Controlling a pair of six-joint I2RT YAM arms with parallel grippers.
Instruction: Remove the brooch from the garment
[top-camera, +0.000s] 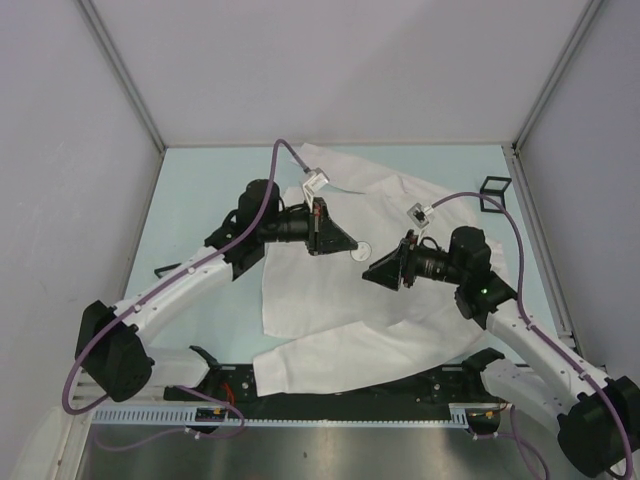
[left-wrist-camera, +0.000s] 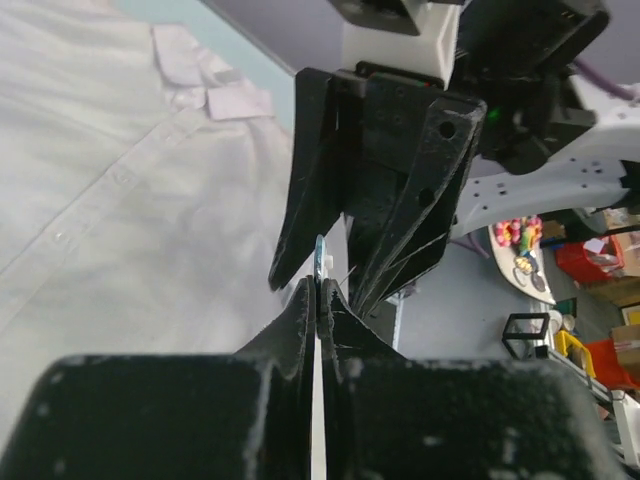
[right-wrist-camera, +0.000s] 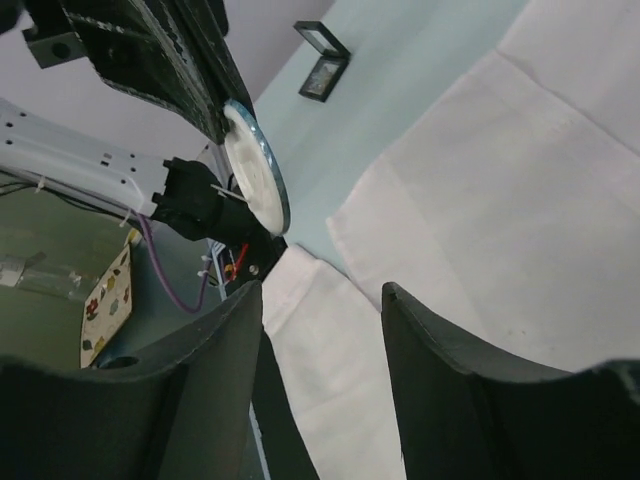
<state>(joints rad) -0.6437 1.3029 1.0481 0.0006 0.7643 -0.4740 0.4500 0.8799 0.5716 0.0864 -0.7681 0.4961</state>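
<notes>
The garment, a large white collared shirt, lies spread flat across the middle of the pale green tabletop, one long sleeve running along the near edge by the arm bases. Both arms reach in over it from either side and meet above its centre. The left claw is pinched fully together on the brooch, a small round white disc with a thin metal rim, gripping it by the edge so that it shows edge-on from the left wrist and face-on from the right wrist. The brooch is held up off the cloth, over the shirt's middle and between the two claws. The right claw faces it from just beside, its two fingers spread wide apart with nothing between them and not touching the disc. A small black box stands on the bare tabletop past the shirt's right edge, well apart from both claws.
</notes>
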